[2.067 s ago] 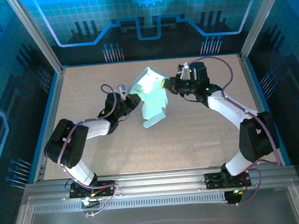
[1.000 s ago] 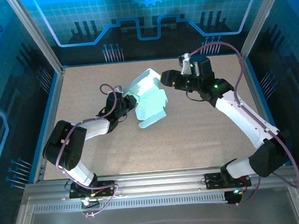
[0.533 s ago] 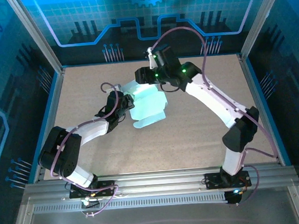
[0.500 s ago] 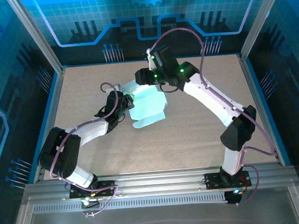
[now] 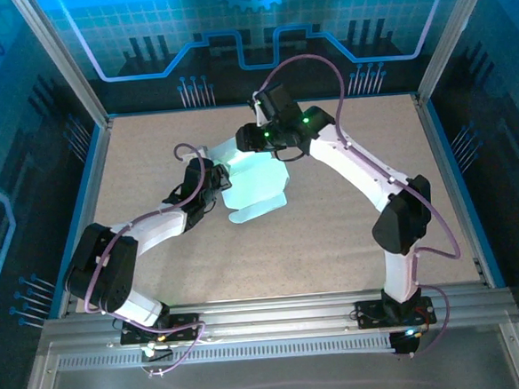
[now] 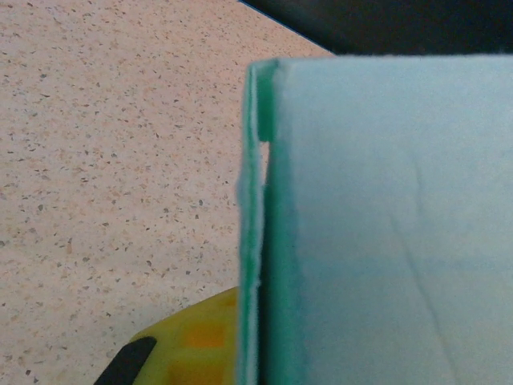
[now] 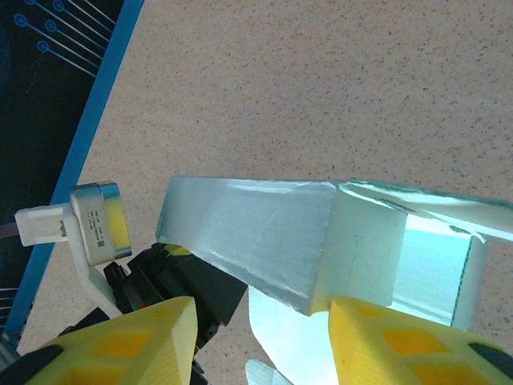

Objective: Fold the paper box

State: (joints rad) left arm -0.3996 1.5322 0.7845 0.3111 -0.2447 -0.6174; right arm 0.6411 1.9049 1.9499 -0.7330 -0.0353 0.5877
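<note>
Surface: speckled beige counter [image 5: 351, 233]
Box: pale blue thin-card paper box [image 5: 257, 181], part-folded, centre of counter toward far edge
Left tool [image 5: 216, 181]: pinching its left edge
Right tool [image 7: 262, 313]: spread, at its far end

1 paper box [image 5: 257, 184], 2 pincers [image 5: 216, 183] [image 5: 252, 141]

The top camera looks down on the whole speckled beige tabletop [image 5: 334, 243] from behind its near edge. Both wrist cameras face the pale-blue thin card box [image 7: 264, 241] ahead of their fingers [image 7: 385, 341], the left much closer.
</note>
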